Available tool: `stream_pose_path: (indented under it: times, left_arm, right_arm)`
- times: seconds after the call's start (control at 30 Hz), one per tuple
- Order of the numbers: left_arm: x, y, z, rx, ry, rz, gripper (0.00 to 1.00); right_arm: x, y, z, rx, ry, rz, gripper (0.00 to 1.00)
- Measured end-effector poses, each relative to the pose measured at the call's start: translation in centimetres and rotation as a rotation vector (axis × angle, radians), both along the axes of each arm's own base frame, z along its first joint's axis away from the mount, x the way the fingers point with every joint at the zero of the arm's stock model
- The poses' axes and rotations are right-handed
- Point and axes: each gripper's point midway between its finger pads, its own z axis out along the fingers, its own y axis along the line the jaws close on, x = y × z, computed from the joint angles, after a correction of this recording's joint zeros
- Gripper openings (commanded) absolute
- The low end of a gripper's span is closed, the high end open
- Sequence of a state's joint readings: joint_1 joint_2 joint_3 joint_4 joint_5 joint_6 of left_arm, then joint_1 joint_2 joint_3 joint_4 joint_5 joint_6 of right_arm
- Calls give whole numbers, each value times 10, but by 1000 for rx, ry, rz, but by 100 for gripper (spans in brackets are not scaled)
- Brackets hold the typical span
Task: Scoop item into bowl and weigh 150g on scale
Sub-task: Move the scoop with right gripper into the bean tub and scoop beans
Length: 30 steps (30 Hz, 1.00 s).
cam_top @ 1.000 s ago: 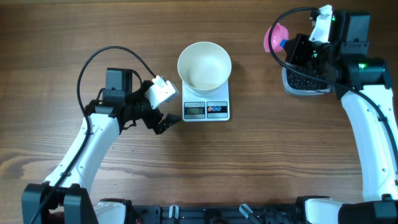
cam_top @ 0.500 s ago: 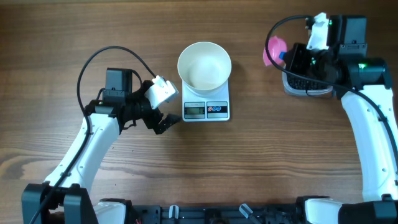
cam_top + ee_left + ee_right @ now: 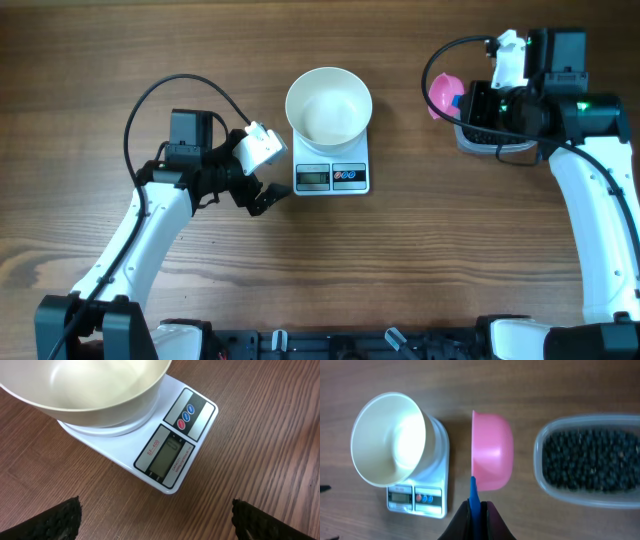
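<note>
One bowl [image 3: 328, 105] on one scale [image 3: 332, 176]; left pincer [image 3: 157, 520] spread; right pincer [image 3: 476, 510] apparently pinching one scoop [image 3: 492, 452].

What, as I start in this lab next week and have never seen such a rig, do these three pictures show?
These are two robot arms at a wooden table, each ending in a two-finger gripper. One picture looks straight down from above. The other two come from small cameras on the wrists, so each shows its own fingers at the bottom edge. In the middle stands a small white square digital kitchen scale with a round plain white bowl on it, and the bowl is empty. At the right stands a clear rounded plastic container holding tiny round black beads. The left gripper is open and empty, beside the scale. The right gripper is shut on the blue handle of a small pink scoop, between the scale and the container. The scoop is empty.
</note>
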<state>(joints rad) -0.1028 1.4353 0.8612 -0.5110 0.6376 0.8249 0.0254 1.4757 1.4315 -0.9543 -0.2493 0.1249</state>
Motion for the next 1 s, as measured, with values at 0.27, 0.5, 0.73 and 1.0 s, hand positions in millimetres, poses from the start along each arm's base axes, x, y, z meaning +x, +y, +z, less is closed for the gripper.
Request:
stream_pose_path:
  times: [0.27,0.5,0.73,1.0]
  left_arm:
    - [0,0,0,0,0,0,100]
    - [0,0,0,0,1,0,100]
    - [0,0,0,0,0,0,100]
    - [0,0,0,0,0,0,100]
  right_arm:
    - [-19,-45,52,-1,49,-181,4]
    - [-35,-89,90,-37,41,-342,4]
    - [-18,-119,22,-178,277,-395,4]
    - [25,-148,-23,-357,297,-302,4]
